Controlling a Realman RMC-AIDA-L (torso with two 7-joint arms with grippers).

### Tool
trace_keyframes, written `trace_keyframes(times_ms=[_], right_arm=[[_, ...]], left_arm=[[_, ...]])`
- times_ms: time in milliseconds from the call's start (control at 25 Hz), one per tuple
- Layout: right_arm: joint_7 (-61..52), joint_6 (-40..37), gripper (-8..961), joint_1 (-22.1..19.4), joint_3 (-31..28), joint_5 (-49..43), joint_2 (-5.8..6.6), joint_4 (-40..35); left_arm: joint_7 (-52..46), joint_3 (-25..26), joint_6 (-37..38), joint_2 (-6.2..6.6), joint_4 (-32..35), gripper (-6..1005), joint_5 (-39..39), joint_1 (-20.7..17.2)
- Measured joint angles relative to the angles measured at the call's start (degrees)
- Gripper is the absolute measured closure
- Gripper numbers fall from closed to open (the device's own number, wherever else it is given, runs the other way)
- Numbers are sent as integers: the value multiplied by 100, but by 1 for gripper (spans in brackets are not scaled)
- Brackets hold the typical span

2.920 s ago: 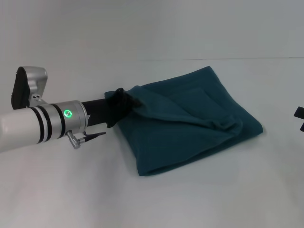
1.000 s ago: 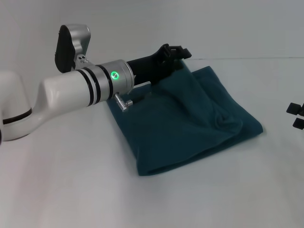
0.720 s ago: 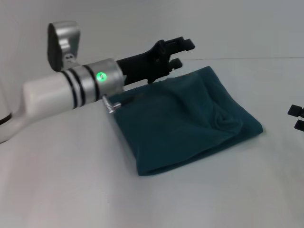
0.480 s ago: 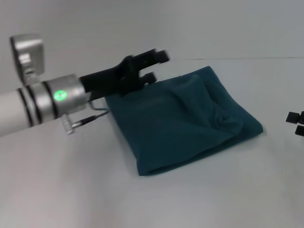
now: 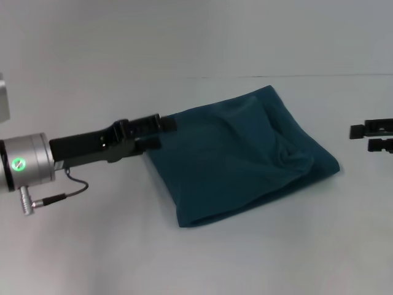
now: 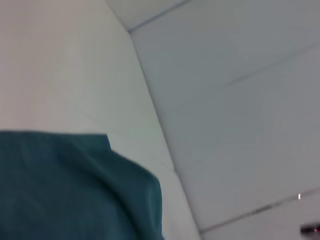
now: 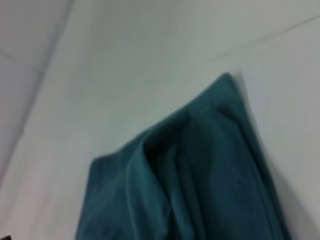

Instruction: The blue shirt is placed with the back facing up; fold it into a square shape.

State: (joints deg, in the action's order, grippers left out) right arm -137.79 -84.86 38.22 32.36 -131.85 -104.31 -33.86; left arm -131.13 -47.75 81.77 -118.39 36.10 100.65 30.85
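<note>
white tabletop [image 5: 202, 258] is filling the scene under a pale wall, and no containers are showing anywhere. the blue shirt [image 5: 245, 160] is lying mid-table as a thick, roughly square bundle, turned so its corners are pointing far, right, near and left. the left gripper [image 5: 158, 132] is sitting just beside the bundle's left corner, fingers apart and gripping nothing, aimed rightward along the cloth's far-left edge. the right gripper [image 5: 370, 137] is hanging well apart at the right edge, fingers spread, empty. the left arm is nearer, so any last tidying of the loose ridge on the right seems likely to be awkward from there.
</note>
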Motion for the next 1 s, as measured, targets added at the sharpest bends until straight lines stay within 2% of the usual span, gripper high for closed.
trace_keyframes(times_ms=[120,200,320,600,680,800,920,1000], right_arm=[[-335,74,211,477,198,-563,-13,-19],[-492,190,213,721,242,-867,-65,-26],[-623,350,216,973,259,-1116,-158,-31],[-770,492,223,1180,554,-1154,-241,-36],[-806,529,225,1209,690,-1156,-258,-37],[-916,761,228,1272,892,-1159,-314,-35],[-946,1110,230,1337,954,-1161,-429,37],[-942,1380,232,1355,981,-1159,-562,53]], left_arm=[[118,37,183,-10,56,138,238,-28],[171,44,221,-11,75,138,311,-39],[806,44,419,-67,351,138,686,-135],[2831,67,768,-365,1052,139,925,-542],[2948,218,767,-440,1154,139,891,-593],[2908,387,765,-466,1145,139,868,-566],[2813,406,715,-480,1131,138,845,-551],[2788,424,669,-491,1123,138,768,-552]])
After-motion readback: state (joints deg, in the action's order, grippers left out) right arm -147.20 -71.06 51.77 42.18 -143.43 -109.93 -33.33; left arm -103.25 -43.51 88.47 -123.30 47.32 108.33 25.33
